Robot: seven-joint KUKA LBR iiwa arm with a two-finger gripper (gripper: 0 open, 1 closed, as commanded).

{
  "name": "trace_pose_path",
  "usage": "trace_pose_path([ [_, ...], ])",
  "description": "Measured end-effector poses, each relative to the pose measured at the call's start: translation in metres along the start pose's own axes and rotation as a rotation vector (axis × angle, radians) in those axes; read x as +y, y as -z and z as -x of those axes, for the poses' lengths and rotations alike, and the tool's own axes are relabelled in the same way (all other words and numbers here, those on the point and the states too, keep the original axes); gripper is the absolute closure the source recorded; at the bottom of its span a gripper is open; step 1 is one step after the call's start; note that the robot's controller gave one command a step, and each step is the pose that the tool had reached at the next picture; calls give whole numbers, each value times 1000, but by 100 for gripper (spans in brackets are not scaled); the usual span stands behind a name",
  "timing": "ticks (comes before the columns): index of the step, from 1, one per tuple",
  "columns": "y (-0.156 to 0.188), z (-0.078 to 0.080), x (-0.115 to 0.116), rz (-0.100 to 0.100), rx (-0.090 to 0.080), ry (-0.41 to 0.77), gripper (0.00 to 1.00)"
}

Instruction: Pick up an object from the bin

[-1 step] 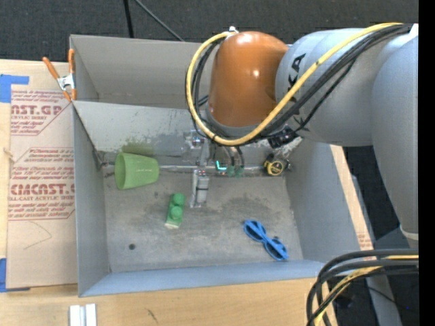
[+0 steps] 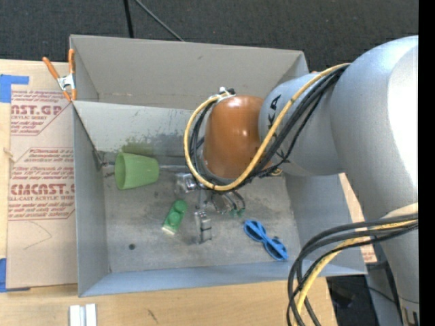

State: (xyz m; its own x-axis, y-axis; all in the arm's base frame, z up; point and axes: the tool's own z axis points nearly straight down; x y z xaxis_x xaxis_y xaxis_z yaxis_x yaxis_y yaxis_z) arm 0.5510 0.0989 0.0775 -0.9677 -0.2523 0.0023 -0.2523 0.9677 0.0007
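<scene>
Camera view.

Item: small green toy piece (image 2: 175,218), light green, oblong and blocky, with a paler end towards the near wall. It lies tilted on the floor near the bin's middle.

Container: grey metal bin (image 2: 88,202). Contents:
- green plastic cup (image 2: 136,170), on its side at the left, mouth to the left
- blue looped plastic piece (image 2: 265,239), flat near the right front corner, well apart from the cup

Hand (image 2: 202,231): below the orange wrist cover (image 2: 228,141), low over the floor just right of the green toy piece. Nothing is seen in it. Whether it is spread or pressed together cannot be told.
</scene>
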Motion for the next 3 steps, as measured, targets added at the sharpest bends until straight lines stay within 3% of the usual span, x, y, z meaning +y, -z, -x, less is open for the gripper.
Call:
trace_pose_path([
  [1, -7, 7, 23, 0, -4, 100, 0],
  [2, -6, 7, 23, 1, -4, 99, 100],
  [3, 122, -3, 25, -2, -12, 84, 100],
])
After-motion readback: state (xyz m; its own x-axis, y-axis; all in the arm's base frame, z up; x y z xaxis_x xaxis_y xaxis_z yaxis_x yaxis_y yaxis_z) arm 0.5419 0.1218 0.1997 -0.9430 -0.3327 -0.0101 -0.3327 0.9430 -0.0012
